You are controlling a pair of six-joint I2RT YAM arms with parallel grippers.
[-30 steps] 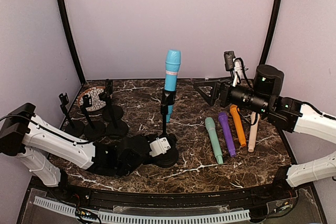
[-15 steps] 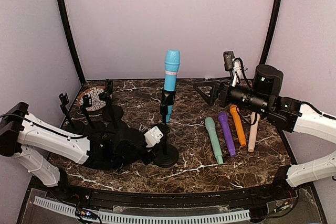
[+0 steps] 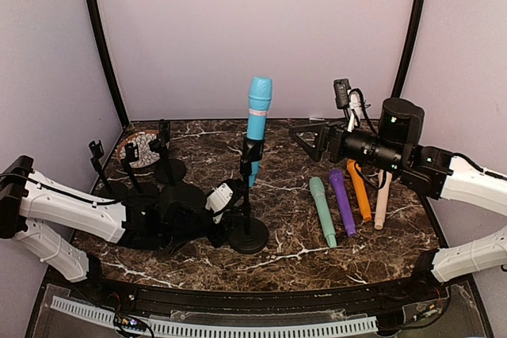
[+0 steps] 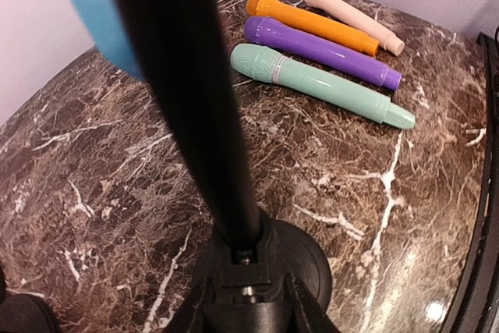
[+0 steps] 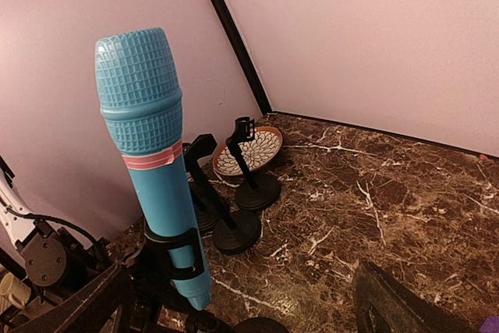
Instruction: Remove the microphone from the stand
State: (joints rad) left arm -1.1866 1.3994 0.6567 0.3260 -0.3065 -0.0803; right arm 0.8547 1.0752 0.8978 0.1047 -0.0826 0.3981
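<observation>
The blue microphone [image 3: 257,116] with a pink band stands upright in the clip of the black stand [image 3: 248,231] at mid-table. My left gripper [image 3: 228,205] lies low, its jaws closed round the foot of the stand's pole [image 4: 199,115], just above the round base [image 4: 316,263]. My right gripper [image 3: 309,138] hovers open to the right of the microphone, at about its height and a short way off. In the right wrist view the microphone [image 5: 152,154] sits left of the gap between my open right gripper's [image 5: 242,309] fingers.
Three empty black stands [image 3: 139,184] and a patterned plate [image 3: 139,148] sit at the left rear. Green [image 3: 322,210], purple [image 3: 342,200], orange [image 3: 358,187] and cream [image 3: 382,199] microphones lie side by side right of centre. Walls enclose the table.
My left gripper has swung from the front of the stand's base round to its left and up to the pole's foot. The right gripper has edged left toward the microphone.
</observation>
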